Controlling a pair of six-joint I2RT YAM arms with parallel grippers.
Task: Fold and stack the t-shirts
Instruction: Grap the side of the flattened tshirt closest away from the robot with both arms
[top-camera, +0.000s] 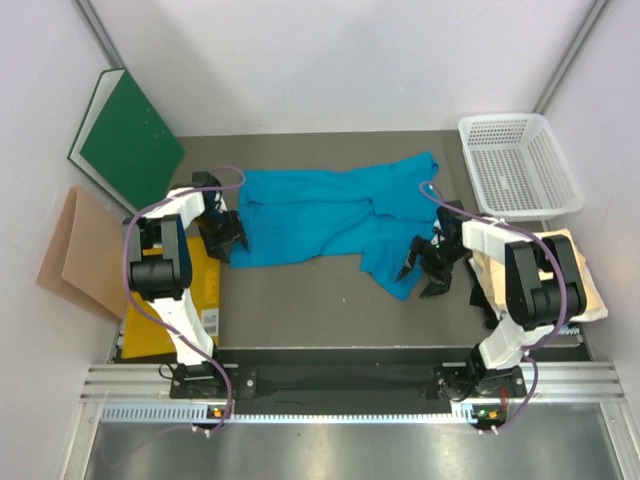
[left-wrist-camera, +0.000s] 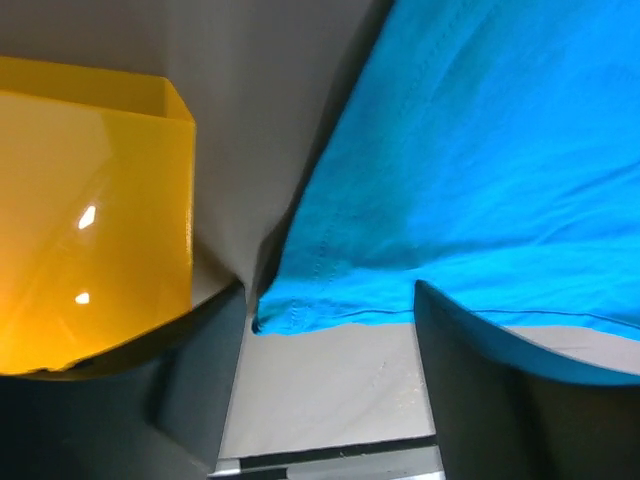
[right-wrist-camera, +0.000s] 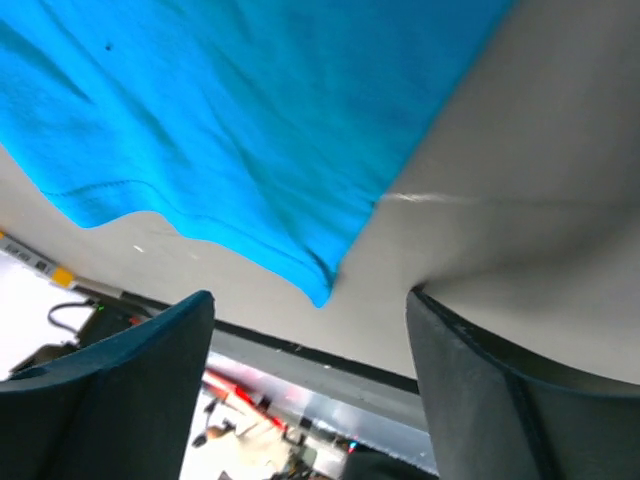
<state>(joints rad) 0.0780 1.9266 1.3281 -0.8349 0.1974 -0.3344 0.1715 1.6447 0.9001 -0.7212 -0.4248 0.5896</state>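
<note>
The bright teal t-shirt (top-camera: 330, 215) lies rumpled and spread across the middle of the grey table. My left gripper (top-camera: 226, 238) hovers at its near left corner; in the left wrist view that gripper (left-wrist-camera: 330, 325) stands open, and the shirt's hemmed corner (left-wrist-camera: 300, 310) lies between the fingertips. My right gripper (top-camera: 422, 270) is at the shirt's near right corner. In the right wrist view it (right-wrist-camera: 310, 305) is open too, with the teal corner (right-wrist-camera: 318, 290) just ahead of the gap. The cream-tan t-shirt (top-camera: 585, 285) lies at the right, partly hidden under the right arm.
A white mesh basket (top-camera: 520, 165) stands at the back right. A green board (top-camera: 130, 140) and a tan-pink paper sheet (top-camera: 75, 250) lean at the left wall. A yellow envelope (top-camera: 195, 285) lies under the left arm, close beside the left gripper (left-wrist-camera: 90, 220).
</note>
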